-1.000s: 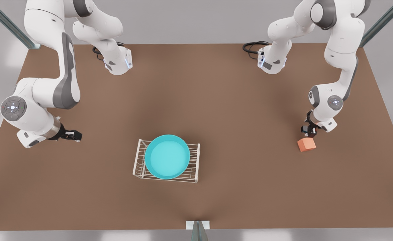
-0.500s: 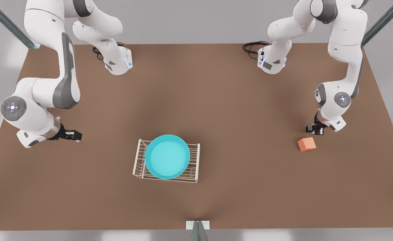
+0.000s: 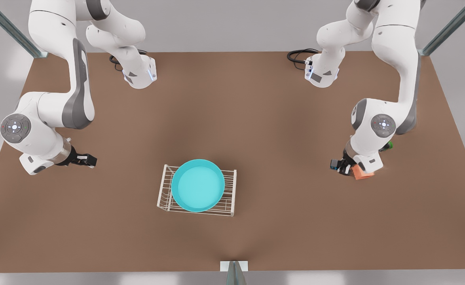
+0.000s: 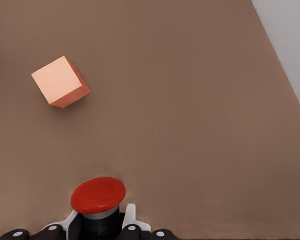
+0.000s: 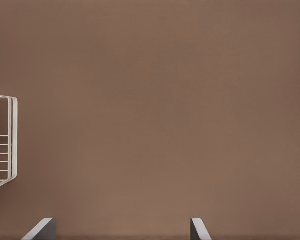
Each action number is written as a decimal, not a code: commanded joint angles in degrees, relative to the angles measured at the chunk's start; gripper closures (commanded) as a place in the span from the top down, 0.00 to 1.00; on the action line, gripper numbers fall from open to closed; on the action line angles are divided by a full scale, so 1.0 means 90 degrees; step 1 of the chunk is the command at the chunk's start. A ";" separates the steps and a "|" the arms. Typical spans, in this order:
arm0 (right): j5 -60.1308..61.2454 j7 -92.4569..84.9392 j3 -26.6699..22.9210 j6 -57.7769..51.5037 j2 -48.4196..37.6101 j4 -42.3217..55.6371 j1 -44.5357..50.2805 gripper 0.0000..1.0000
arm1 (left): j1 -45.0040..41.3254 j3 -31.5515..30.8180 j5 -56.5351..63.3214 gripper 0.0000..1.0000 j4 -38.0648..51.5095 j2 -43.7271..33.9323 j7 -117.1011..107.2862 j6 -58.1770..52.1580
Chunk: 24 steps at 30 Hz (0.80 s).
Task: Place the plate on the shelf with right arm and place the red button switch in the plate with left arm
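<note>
The round turquoise plate (image 3: 198, 185) already sits flat on the small white wire shelf (image 3: 230, 198) near the middle of the brown bench (image 3: 256, 118), so the first half looks done. The right arm's end effector (image 3: 85, 160) waits at the front view's left, beside the shelf, fingers (image 5: 40, 229) spread and empty. What remains is the switch. The left arm's end effector (image 3: 340, 166), at the front view's right, is closed on the black-bodied red button switch (image 4: 98, 195), held above the bench near the orange cube (image 4: 60, 82). It must yet be carried across to the plate and released inside it.
</note>
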 commanded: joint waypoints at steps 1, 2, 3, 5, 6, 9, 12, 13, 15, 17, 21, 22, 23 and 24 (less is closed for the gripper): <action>0.0005 0.0004 -0.0002 -0.0002 -0.0007 0.0003 0.0000 1.00 | -0.0365 -0.0234 -0.0315 0.48 0.0071 0.0018 -0.2110 -0.1000; 0.0005 0.0004 -0.0002 -0.0002 -0.0007 0.0013 0.0000 1.00 | -0.0755 -0.0234 -0.0325 0.48 0.0109 0.0047 -0.2618 -0.1000; 0.0005 -0.0005 -0.0002 -0.0002 -0.0007 0.0003 0.0000 1.00 | -0.1282 -0.0234 -0.0306 0.48 0.0294 0.0174 -0.3174 -0.1000; 0.0005 0.0004 -0.0002 -0.0002 -0.0007 0.0003 0.0000 1.00 | -0.2103 -0.0244 -0.0305 0.48 0.1026 0.0545 -0.4405 -0.1000; 0.0005 -0.0005 -0.0002 -0.0002 -0.0007 0.0003 0.0000 1.00 | -0.2416 -0.0244 -0.0296 0.48 0.1378 0.0662 -0.4855 -0.1009; 0.0005 -0.0005 -0.0002 -0.0002 -0.0007 0.0003 0.0000 1.00 | -0.3080 -0.0244 -0.0315 0.48 0.2433 0.1346 -0.5500 -0.0912; 0.0015 -0.0005 -0.0002 -0.0002 -0.0007 0.0013 0.0000 1.00 | -0.3383 -0.0243 -0.0296 0.48 0.3108 0.1854 -0.5862 0.0269; 0.0015 -0.0005 -0.0002 -0.0002 -0.0007 0.0013 0.0000 1.00 | -0.3481 -0.0244 -0.0257 0.48 0.3108 0.1980 -0.5842 0.0952; 0.0015 -0.0005 -0.0002 -0.0002 -0.0007 0.0013 0.0000 1.00 | -0.3569 -0.0234 -0.0257 0.48 0.3341 0.2264 -0.5872 0.1959; 0.0015 -0.0005 -0.0002 -0.0002 -0.0007 0.0013 0.0000 1.00 | -0.3960 -0.0195 0.0085 0.48 0.4201 0.2986 -0.5881 0.2437; 0.0015 -0.0005 -0.0002 -0.0002 -0.0007 0.0013 0.0000 1.00 | -0.4135 -0.0165 0.0446 0.48 0.4211 0.3328 -0.5755 0.4254; 0.0015 -0.0005 -0.0002 -0.0002 -0.0007 0.0013 0.0000 1.00 | -0.4135 -0.0156 0.0729 0.48 0.4221 0.3455 -0.5706 0.4547; 0.0015 -0.0005 -0.0002 -0.0002 -0.0007 0.0013 0.0000 1.00 | -0.4135 -0.0156 0.1081 0.49 0.4240 0.3680 -0.5374 0.4898; 0.0015 -0.0005 -0.0002 -0.0002 -0.0007 0.0013 0.0000 1.00 | -0.4155 -0.0146 0.1111 0.51 0.4533 0.3884 -0.5189 0.4948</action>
